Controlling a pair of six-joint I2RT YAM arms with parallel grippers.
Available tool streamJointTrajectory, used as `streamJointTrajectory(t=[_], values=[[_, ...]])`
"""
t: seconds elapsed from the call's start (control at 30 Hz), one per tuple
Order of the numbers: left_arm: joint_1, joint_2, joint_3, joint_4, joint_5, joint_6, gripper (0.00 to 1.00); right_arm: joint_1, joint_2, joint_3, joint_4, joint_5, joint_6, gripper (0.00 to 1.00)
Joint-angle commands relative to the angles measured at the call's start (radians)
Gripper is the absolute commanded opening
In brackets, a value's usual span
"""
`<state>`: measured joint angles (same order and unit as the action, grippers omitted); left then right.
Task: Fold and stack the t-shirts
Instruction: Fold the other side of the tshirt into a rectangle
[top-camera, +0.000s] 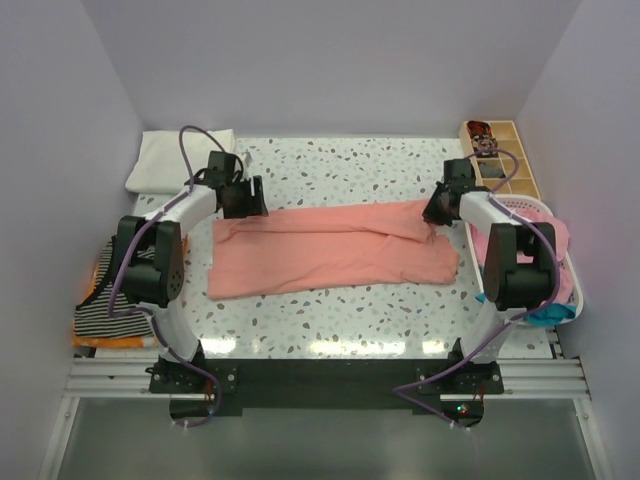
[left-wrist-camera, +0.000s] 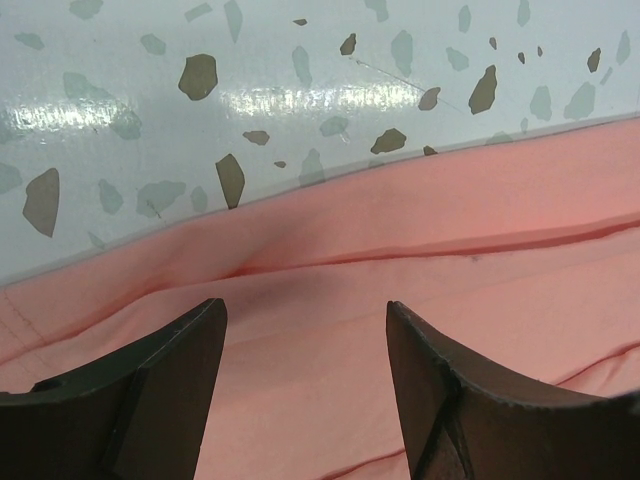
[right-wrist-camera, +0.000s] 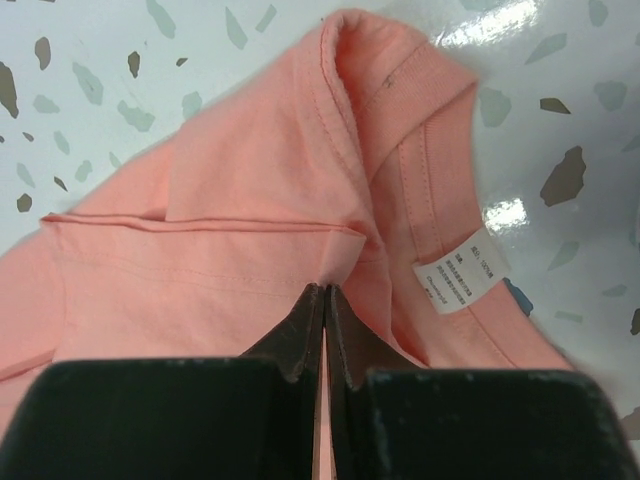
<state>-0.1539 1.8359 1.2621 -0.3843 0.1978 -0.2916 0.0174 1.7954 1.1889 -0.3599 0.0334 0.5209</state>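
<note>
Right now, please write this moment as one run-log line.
left jaws: open above salmon t-shirt | right jaws: shut on salmon t-shirt

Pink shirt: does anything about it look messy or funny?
A little. The pink shirt lies folded in a long strip, but its folded-over flap runs slanted, not straight. At the neck end the cloth is bunched up where the right end effector pinches it, with the white label showing.

Matt cloth t-shirt lies on glossy, smooth speckled table.
</note>
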Motion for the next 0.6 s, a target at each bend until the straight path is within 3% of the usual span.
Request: streamJointTrajectory(t=[0.0, 0.2, 0.4, 0.57], values=[[-0.007, 0.008, 0.025, 0.005, 0.012, 0.026, 0.69, -0.002, -0.062, -0.021, 0.032, -0.032, -0.019, 0.00], [-0.010, 0.000, 0.023, 0.015, 0.018, 0.023, 0.69, 0.007, -0.247, -0.123, -0.002, -0.200, -0.053, 0.00], [-0.022, -0.009, 0.016, 0.028, 0.028, 0.016, 0.69, 0.024, -0.393, -0.204, -0.183, -0.338, -0.130, 0.00], [-0.042, -0.015, -0.001, 0.038, 0.028, 0.011, 0.69, 0.053, -0.465, -0.320, -0.296, -0.352, -0.171, 0.00]])
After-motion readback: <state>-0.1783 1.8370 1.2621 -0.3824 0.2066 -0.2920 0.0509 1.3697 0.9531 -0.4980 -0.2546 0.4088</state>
